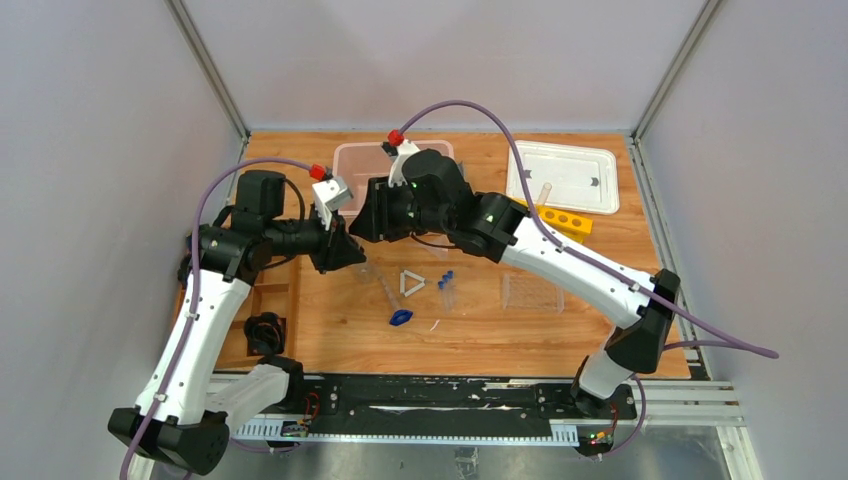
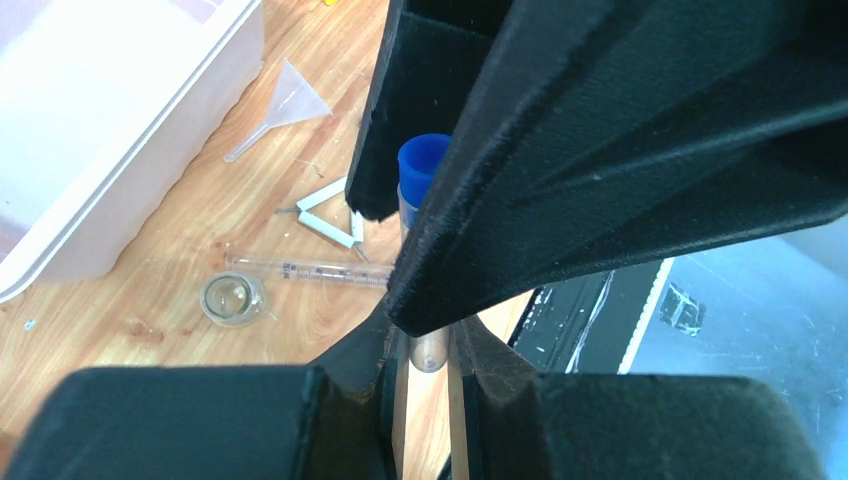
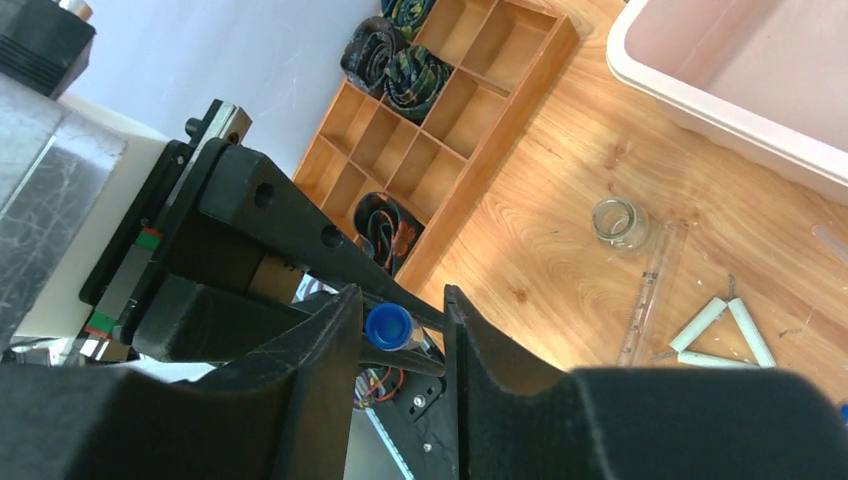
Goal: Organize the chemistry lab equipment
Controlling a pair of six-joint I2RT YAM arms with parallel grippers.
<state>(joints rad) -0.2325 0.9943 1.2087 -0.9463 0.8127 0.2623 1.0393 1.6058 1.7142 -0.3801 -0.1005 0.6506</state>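
Wooden tabletop (image 1: 350, 330), tube (image 2: 424, 165) in left gripper (image 2: 428, 355) (right gripper (image 3: 398, 320) flanking)

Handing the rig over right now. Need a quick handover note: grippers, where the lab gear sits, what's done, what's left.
Left gripper: shut on a blue-capped tube, held in the air.
Right gripper: open, fingers either side of that tube's cap, not clamping.
On the table: more capped tubes, white triangle, blue-footed graduated cylinder, small beaker, funnel, clear rack, yellow rack.
Done: one tube picked up.
Left: place it, then sort the loose pieces.
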